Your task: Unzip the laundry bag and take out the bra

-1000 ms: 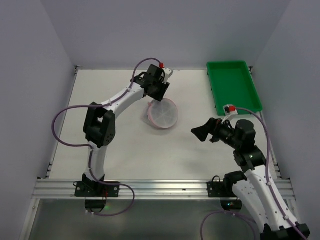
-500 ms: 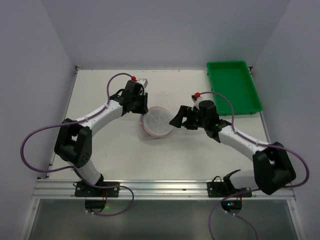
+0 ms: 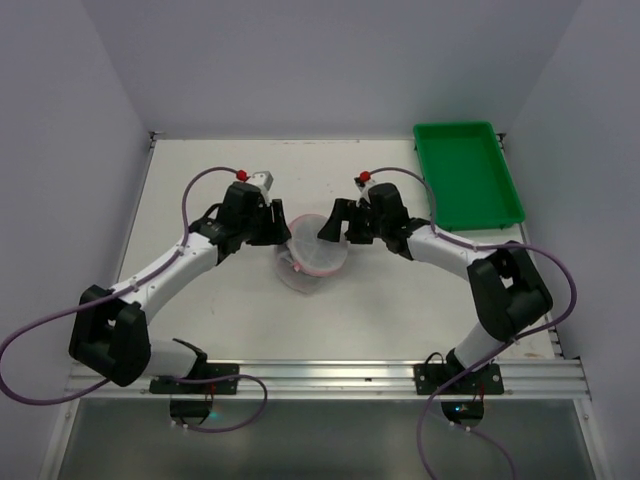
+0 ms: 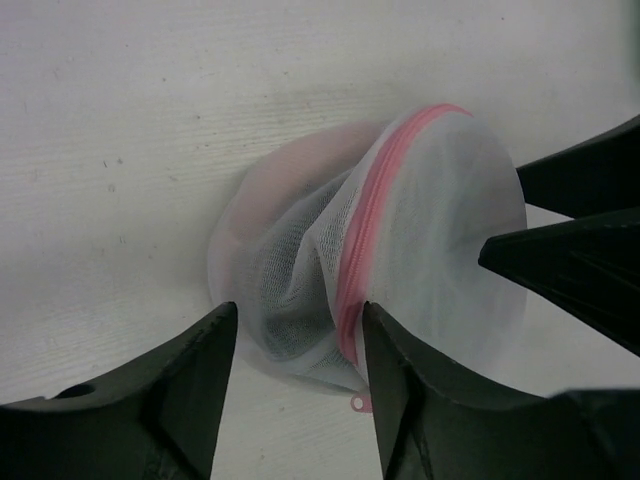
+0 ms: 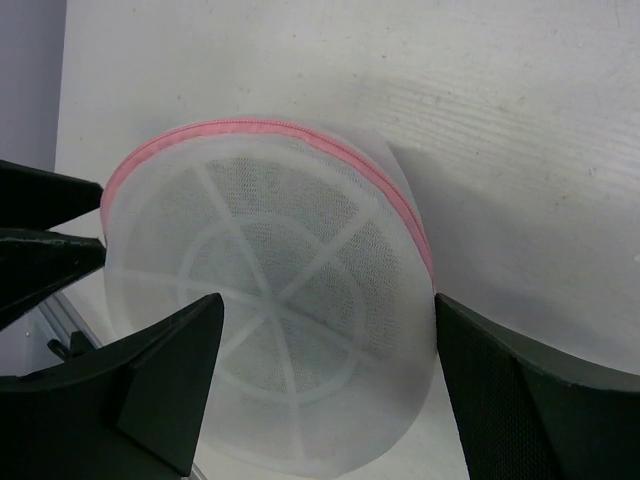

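Note:
The laundry bag (image 3: 312, 256) is a round white mesh pouch with a pink zip rim, lying mid-table and tipped up on its edge. In the left wrist view the bag (image 4: 420, 240) is crumpled, the pink zip (image 4: 365, 250) runs down it, and a small pink zip pull (image 4: 358, 402) lies on the table. My left gripper (image 3: 279, 229) is open at the bag's left side, its jaws (image 4: 298, 390) straddling the lower rim. My right gripper (image 3: 330, 226) is open at the bag's upper right, its jaws (image 5: 330, 400) wide either side of the mesh disc (image 5: 270, 300). The bra is not clearly visible.
A green rectangular tray (image 3: 467, 172) stands at the back right. Purple cables loop off both arms. Grey walls enclose the table, and a metal rail (image 3: 320, 378) runs along the near edge.
Both arms have swung in to the bag, the left gripper coming from the back and the right gripper from the right. The bag has shifted slightly forward-left and tipped up.

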Robot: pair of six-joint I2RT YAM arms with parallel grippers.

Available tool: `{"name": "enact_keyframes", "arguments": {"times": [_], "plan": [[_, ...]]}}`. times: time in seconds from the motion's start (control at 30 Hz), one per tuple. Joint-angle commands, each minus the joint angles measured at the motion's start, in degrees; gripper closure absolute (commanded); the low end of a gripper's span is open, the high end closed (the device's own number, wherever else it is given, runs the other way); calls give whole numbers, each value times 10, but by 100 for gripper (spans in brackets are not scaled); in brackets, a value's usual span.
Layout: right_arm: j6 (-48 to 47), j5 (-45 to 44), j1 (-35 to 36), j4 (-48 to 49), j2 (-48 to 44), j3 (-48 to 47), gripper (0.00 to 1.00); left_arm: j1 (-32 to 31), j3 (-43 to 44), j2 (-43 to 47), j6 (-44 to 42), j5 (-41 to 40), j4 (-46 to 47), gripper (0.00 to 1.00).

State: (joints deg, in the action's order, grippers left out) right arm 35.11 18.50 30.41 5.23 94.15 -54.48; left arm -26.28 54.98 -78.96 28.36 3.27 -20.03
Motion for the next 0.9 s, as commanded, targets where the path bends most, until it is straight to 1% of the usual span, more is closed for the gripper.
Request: {"name": "enact_keyframes", "arguments": {"times": [0.0,0.03,0.13,0.27,0.43,0.53,0.57,0.67,0.77,0.8,0.87], "plan": [[-29,-5,2,4,-5,-35,14,11,-15,42,13,22,19,39],[-35,-6,2,2,-7,-36,14,13,-15,47,13,28,19,33],[-42,-14,3,-9,-24,-39,13,19,-22,59,15,43,28,27],[-58,-38,2,-30,-51,-44,8,27,-20,57,15,78,53,27],[-74,-65,2,-66,-91,-47,4,35,17,29,-1,112,50,27],[-74,-81,3,-74,-133,-31,3,36,38,3,-13,123,45,30],[-74,-87,7,-77,-156,-20,3,36,47,-19,-21,123,39,31],[-69,-98,13,-80,-188,9,3,36,83,-61,-30,131,25,36],[-55,-101,22,-79,-233,46,3,36,108,-95,-34,140,20,43],[-51,-101,25,-77,-256,55,3,36,117,-103,-35,139,17,47],[-39,-108,39,-72,-277,84,3,37,121,-119,-36,140,8,53]]}}
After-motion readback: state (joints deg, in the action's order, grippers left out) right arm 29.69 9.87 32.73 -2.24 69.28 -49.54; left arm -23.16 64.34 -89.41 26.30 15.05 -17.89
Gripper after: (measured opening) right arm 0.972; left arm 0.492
